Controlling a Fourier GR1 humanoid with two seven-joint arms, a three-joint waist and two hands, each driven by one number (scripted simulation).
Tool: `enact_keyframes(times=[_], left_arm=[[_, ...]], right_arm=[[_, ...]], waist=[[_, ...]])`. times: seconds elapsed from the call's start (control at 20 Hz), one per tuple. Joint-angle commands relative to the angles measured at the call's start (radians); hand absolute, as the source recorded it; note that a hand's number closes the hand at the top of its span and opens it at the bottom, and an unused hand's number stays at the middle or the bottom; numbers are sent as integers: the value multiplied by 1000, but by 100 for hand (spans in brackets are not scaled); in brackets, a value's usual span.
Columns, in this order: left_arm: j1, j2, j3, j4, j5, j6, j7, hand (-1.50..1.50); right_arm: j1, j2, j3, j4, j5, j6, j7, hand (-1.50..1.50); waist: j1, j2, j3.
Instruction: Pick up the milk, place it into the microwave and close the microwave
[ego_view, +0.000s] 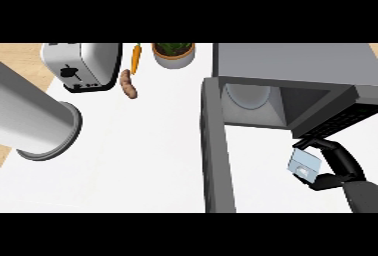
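At lower right of the frame I see my right hand (336, 165) curled around the pale blue milk carton (303, 164), just below the open grey microwave (295, 65).

Quick count: one microwave (295, 65) with its door (218, 150) open, one milk carton (304, 164), one toaster (81, 65), one carrot (136, 57), one sweet potato (129, 84), one potted plant (173, 53). One right hand (341, 167) shows, plus one grey cylindrical object on the left.
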Motion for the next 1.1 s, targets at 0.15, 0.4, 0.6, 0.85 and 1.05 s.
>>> enact_keyframes(times=[0.15, 0.4, 0.6, 0.85, 1.05], left_arm=[[27, -3, 14, -65, 99, 2, 3, -150], [82, -2, 33, -80, 126, -25, -10, -150], [123, 3, 49, -130, 188, -6, 22, -150], [108, 17, 95, -90, 228, -13, 6, -150], [124, 42, 127, -127, 270, 7, 32, -150]], right_arm=[[-44, 34, 44, 74, -7, 163, -180, 150], [-47, 219, -83, 123, -104, -193, -98, 150], [-82, 257, -111, 146, -115, -249, -119, 150], [-146, 312, -90, 151, -75, -329, -92, 150], [-235, 288, -110, 160, -70, -360, -55, 150]], waist=[[-25, 4, 6], [-35, -2, 3], [-42, -2, 3], [-54, -4, 1], [-53, -3, 1]])
